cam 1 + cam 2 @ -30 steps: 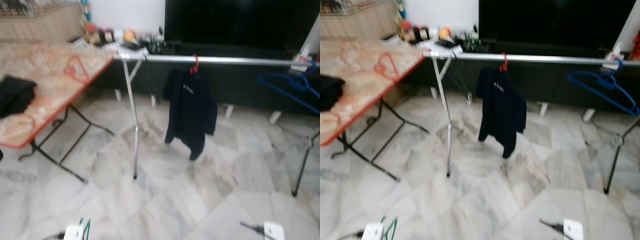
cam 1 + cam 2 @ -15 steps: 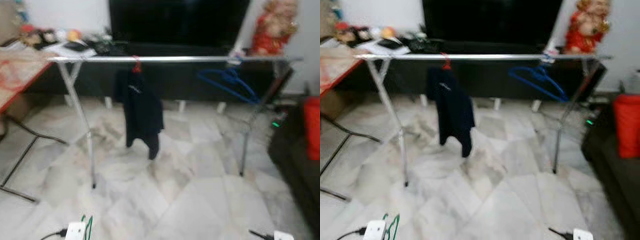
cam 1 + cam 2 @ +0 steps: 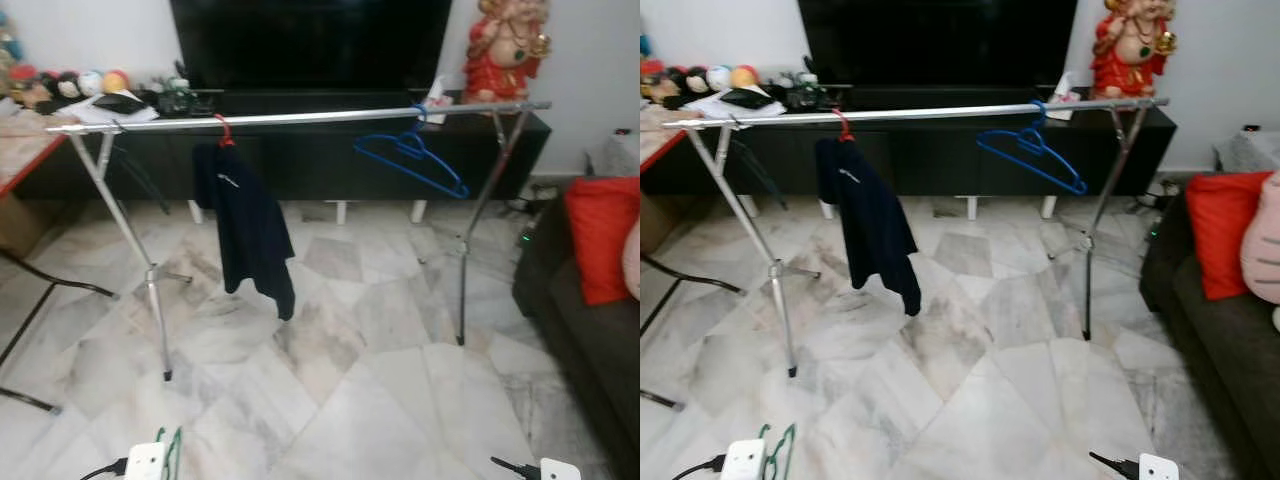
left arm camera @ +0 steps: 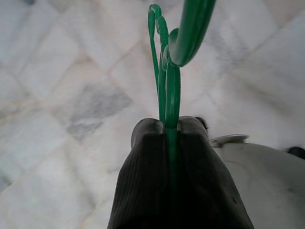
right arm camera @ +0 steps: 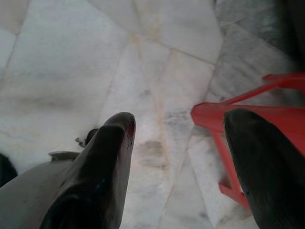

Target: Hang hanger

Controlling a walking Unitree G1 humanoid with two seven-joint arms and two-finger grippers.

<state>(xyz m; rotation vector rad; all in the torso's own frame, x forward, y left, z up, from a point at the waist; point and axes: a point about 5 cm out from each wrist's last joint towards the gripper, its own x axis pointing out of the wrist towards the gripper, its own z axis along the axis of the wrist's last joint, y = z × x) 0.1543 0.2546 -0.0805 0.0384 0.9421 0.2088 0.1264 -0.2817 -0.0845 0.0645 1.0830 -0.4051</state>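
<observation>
A silver clothes rail on two stands crosses the room ahead of me. On it hang a red hanger carrying a dark garment and, further right, an empty blue hanger. My left gripper is shut on a thin green hanger, whose tip also peeks up at the lower edge of the left eye view, low over the marble floor and well short of the rail. My right gripper hangs open with nothing between its fingers.
A dark TV cabinet with a big screen stands behind the rail, with a red figurine at its right end. A dark sofa with a red cushion lies at the right. A red-edged table stands at the left. Something red and plastic lies under my right gripper.
The camera has swung to the right: the table has slid off to the left and the whole rail, figurine and sofa have come into view. The hanging things have not moved.
</observation>
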